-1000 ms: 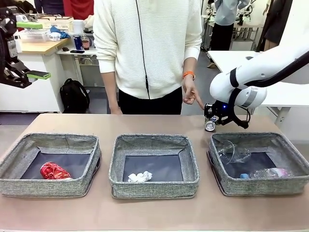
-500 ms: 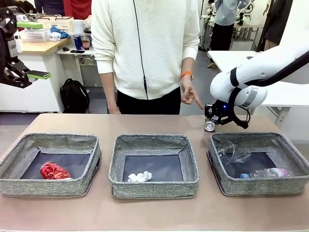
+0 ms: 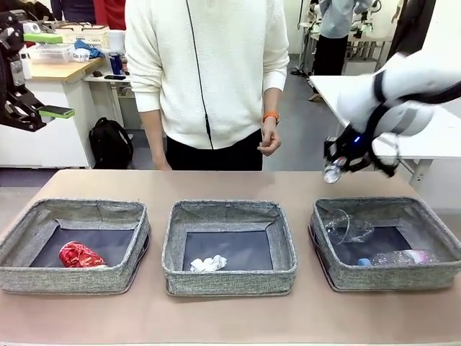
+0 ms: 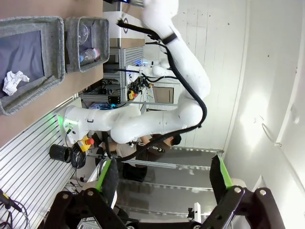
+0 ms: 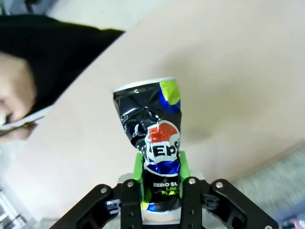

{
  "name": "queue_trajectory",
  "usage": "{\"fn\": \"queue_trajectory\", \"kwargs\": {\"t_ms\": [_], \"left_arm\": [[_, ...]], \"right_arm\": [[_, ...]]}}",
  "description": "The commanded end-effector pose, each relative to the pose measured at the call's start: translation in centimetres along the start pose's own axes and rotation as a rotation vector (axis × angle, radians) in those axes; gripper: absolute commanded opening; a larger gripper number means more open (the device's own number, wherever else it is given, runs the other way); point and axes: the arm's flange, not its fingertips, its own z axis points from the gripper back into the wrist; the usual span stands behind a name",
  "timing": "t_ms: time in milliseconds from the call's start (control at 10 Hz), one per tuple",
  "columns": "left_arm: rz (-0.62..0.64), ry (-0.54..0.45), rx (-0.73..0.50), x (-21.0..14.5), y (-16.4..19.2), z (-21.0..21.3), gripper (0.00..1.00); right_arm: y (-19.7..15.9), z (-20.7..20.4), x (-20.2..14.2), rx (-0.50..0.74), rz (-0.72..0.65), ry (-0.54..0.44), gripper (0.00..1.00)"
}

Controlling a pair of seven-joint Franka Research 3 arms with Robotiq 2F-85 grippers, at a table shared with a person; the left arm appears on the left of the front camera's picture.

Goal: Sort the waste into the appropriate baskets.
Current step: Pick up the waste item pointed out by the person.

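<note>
While clamped in the right pincer [image 3: 337, 167] above the worktop's [image 3: 230, 184] far right, dark can [image 5: 150, 152] awaiting carry toward left basket [image 3: 75, 244] beside red can [image 3: 81, 255]; left pincer [image 4: 162, 183] agape, idle.

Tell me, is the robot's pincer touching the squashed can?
Touching. In the right wrist view the right pincer squeezes the crushed dark Pepsi can between both green pads.

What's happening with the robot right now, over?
Right gripper shut on dark can, up above the table behind the right basket. Left gripper open, empty, raised off to the side. Person's hand near, not blocking.
</note>
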Motion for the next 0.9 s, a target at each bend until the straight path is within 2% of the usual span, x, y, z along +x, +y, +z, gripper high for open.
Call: {"fn": "queue_trajectory", "kwargs": {"t_ms": [0,200,300,400,500,600,700,800], "left_arm": [[0.011,0.002,-0.020,0.0,-0.5,0.0,1.00],[0.011,0.002,-0.020,0.0,-0.5,0.0,1.00],[0.011,0.002,-0.020,0.0,-0.5,0.0,1.00],[0.011,0.002,-0.020,0.0,-0.5,0.0,1.00],[0.011,0.002,-0.020,0.0,-0.5,0.0,1.00],[0.011,0.002,-0.020,0.0,-0.5,0.0,1.00],[0.011,0.002,-0.020,0.0,-0.5,0.0,1.00],[0.011,0.002,-0.020,0.0,-0.5,0.0,1.00]], "right_arm": [[-0.2,8.4,-3.4,-0.056,0.007,0.012,0.02],[1.3,16.6,-10.8,0.037,0.166,0.004,0.02],[1.6,18.7,-15.2,0.045,0.202,-0.105,0.02],[1.4,20.1,-19.0,0.133,0.314,-0.083,0.02],[0.8,20.5,-21.2,0.180,0.348,-0.140,0.02],[0.5,19.7,-19.9,0.226,0.309,-0.193,0.02],[2.8,22.2,-19.9,0.091,0.297,-0.108,0.02],[2.8,22.2,-19.9,0.091,0.297,-0.108,0.02]]}}
